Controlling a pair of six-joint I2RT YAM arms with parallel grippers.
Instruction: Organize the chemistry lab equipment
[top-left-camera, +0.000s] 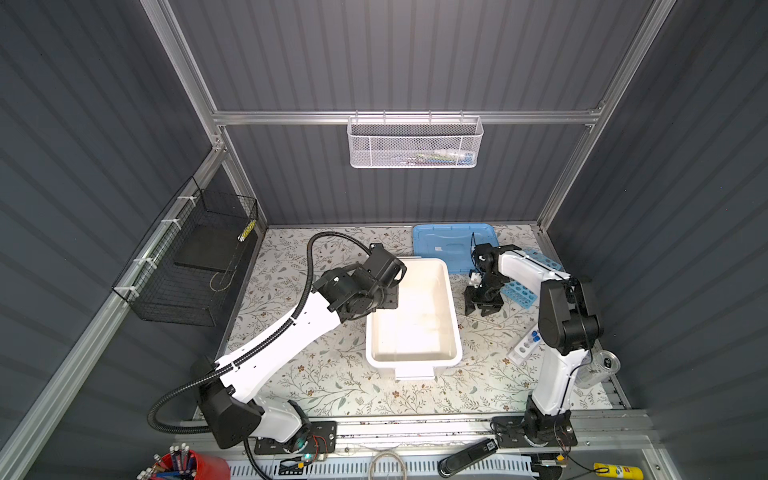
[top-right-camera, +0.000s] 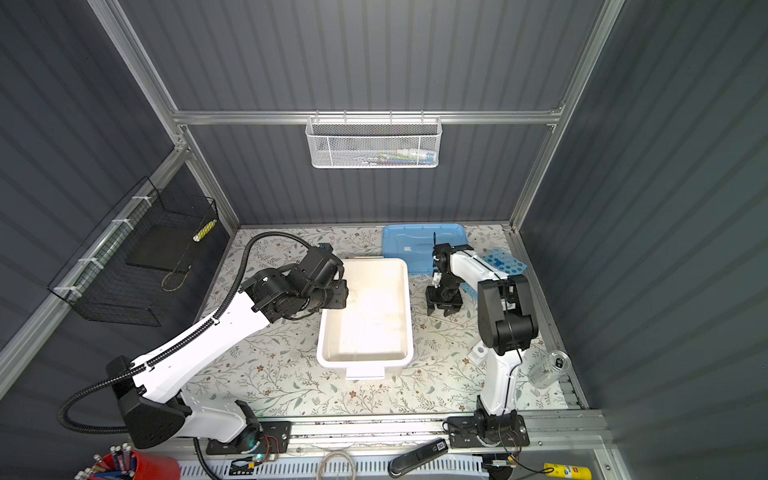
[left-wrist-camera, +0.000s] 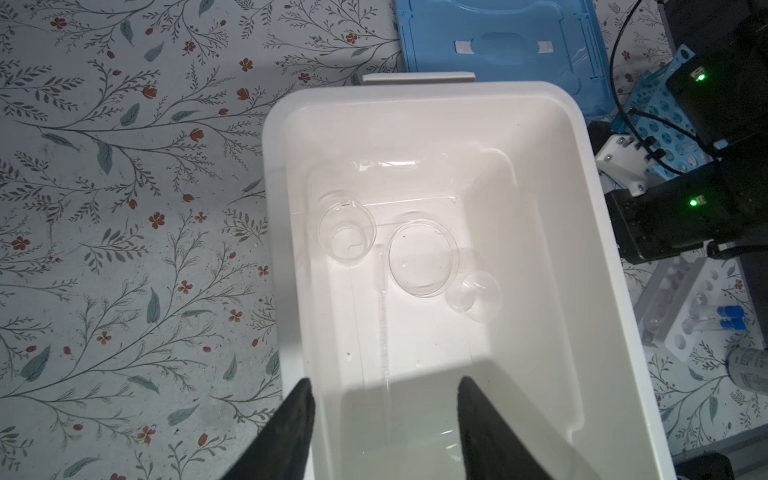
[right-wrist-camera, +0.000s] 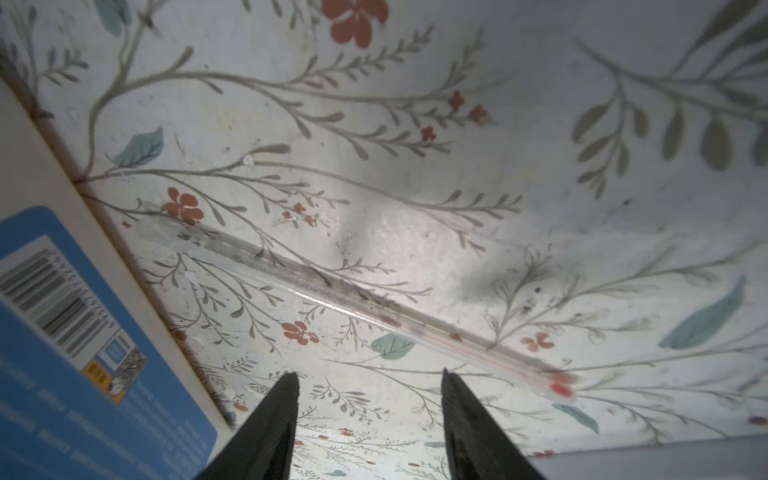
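Observation:
My left gripper (left-wrist-camera: 385, 381) hangs open and empty over the left rim of the white tub (top-left-camera: 455, 332). On the tub's floor lie a small clear beaker (left-wrist-camera: 347, 232), a round glass dish (left-wrist-camera: 422, 257), a small clear flask (left-wrist-camera: 478, 295) and a thin glass rod (left-wrist-camera: 384, 332). My right gripper (right-wrist-camera: 370, 374) is open with nothing between its fingers, low over the mat right of the tub. A glass thermometer with a red bulb (right-wrist-camera: 353, 299) lies on the mat just beyond the fingertips, untouched. The sky-blue rack (top-left-camera: 536, 274) sits behind the right arm. The white tube rack (top-left-camera: 524, 349) holds blue-capped tubes (left-wrist-camera: 729, 318).
A blue lid (top-left-camera: 449, 245) lies flat behind the tub. A clear can (top-left-camera: 598, 370) stands at the right edge. The red cup of pens (top-left-camera: 183, 465) is at the front left. A black wire basket (top-left-camera: 195, 266) hangs on the left wall, a white mesh one (top-left-camera: 415, 143) on the back.

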